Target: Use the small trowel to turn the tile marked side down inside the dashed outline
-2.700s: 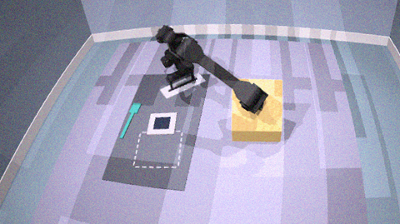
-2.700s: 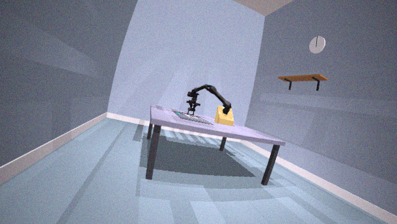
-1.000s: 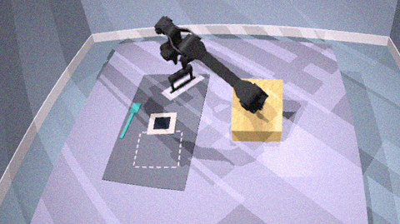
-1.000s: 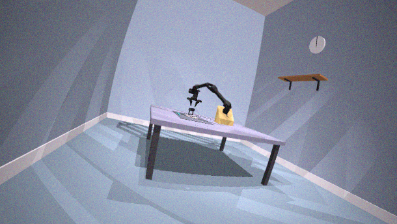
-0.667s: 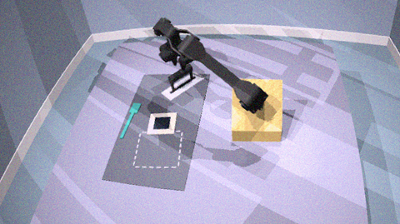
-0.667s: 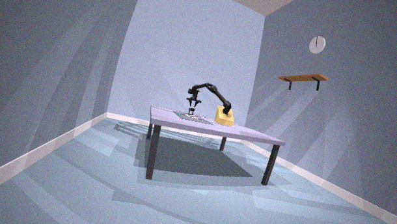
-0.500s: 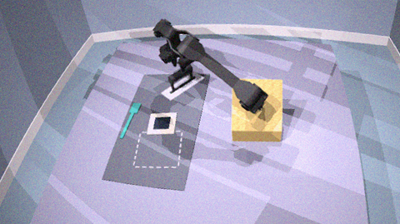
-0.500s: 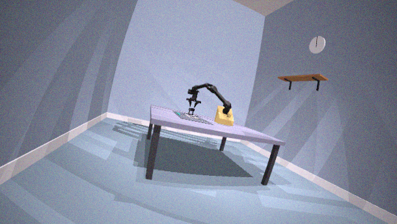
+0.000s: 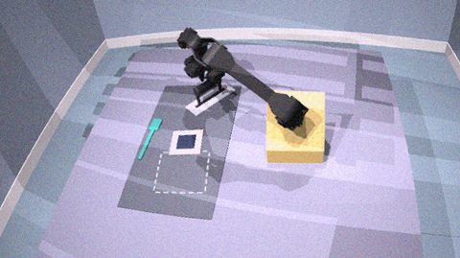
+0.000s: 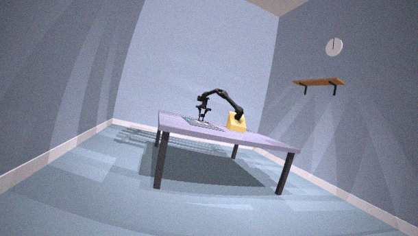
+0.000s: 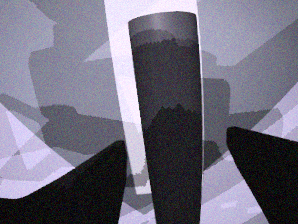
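The trowel, with a white flat blade (image 9: 194, 109) (image 11: 117, 30) and a thick dark handle (image 11: 167, 75), lies at the far end of the grey mat (image 9: 165, 205). My gripper (image 9: 209, 93) (image 10: 201, 119) (image 11: 176, 142) is open, low over the trowel, its fingers either side of the handle with a gap at each side. The tile (image 9: 186, 142) lies flat, its dark square mark facing up, beside the far edge of the dashed outline (image 9: 155, 191). The fingertips' exact height against the handle is hard to tell.
A teal spatula-shaped tool (image 9: 156, 125) (image 10: 188, 120) lies along the mat's left side. The arm's base stands on a yellow block (image 9: 282, 148) (image 10: 236, 127) right of the mat. The lilac table (image 9: 260, 229) carries them all.
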Robot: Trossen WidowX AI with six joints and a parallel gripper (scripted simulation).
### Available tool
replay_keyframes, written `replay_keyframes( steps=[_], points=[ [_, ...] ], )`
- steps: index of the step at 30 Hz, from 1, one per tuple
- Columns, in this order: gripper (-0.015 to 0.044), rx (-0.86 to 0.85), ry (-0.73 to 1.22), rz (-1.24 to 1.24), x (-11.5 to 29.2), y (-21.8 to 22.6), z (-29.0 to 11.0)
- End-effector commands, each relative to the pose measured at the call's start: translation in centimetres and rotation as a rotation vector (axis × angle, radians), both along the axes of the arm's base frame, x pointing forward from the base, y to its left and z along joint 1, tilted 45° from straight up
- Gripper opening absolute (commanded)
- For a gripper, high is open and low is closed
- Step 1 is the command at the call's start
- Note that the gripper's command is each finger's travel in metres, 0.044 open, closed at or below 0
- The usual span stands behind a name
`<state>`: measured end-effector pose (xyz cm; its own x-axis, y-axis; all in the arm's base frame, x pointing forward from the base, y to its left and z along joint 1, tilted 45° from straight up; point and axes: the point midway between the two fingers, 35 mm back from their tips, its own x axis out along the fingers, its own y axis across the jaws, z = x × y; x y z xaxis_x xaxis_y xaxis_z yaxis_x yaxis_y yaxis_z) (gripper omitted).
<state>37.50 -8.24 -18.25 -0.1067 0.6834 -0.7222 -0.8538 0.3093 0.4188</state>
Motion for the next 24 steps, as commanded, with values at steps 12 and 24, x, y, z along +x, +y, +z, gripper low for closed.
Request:
replay_keyframes(
  steps=[12,24],
  points=[
    [0.013,0.006,0.006,-0.002,-0.28,0.76,-0.64],
    [0.013,0.006,0.006,-0.002,-0.28,0.76,-0.64]
  ],
)
